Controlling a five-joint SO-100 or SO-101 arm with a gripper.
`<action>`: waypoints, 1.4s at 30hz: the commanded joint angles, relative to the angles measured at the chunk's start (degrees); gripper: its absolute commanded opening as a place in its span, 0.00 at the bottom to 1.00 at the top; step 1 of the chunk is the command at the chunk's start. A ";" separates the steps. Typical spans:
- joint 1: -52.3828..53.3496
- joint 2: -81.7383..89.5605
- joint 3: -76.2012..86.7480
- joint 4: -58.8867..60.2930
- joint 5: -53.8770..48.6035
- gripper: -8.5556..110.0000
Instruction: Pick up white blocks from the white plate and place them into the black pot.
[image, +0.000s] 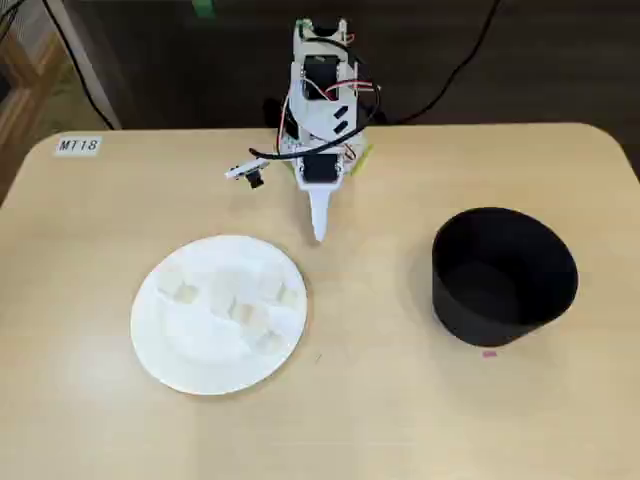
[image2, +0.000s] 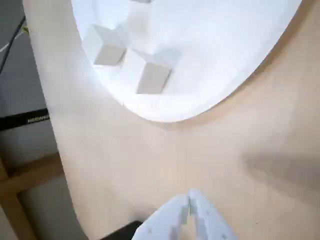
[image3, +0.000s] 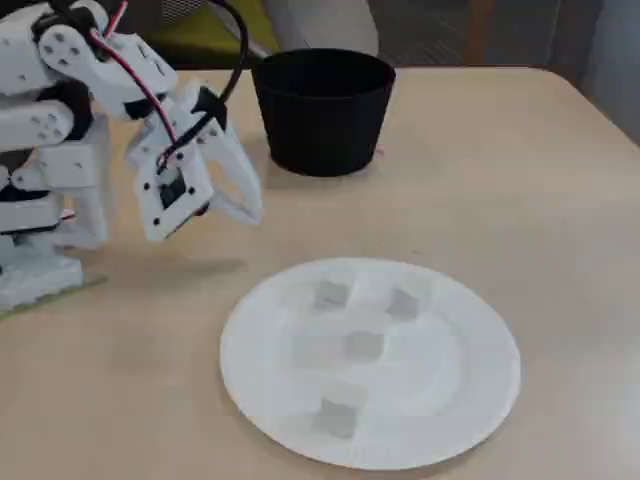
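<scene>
Gripper (image: 319, 235) above bare worktop (image: 380, 400) just beyond far rim of white plate (image: 160, 350); jaws clenched, empty. Black pot (image: 500, 300) well apart at right in a fixed view, open worktop between. One plate, one pot. White blocks (image3: 364, 345) all on plate: about four, pale, hard to count.

White blocks (image3: 363, 345) on white plate (image3: 470, 400)
</scene>
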 joint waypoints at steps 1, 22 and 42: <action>4.22 -34.45 -35.60 1.05 -5.19 0.05; 13.27 -44.03 -49.31 6.24 -7.38 0.05; 35.24 -96.06 -87.01 19.86 -16.26 0.13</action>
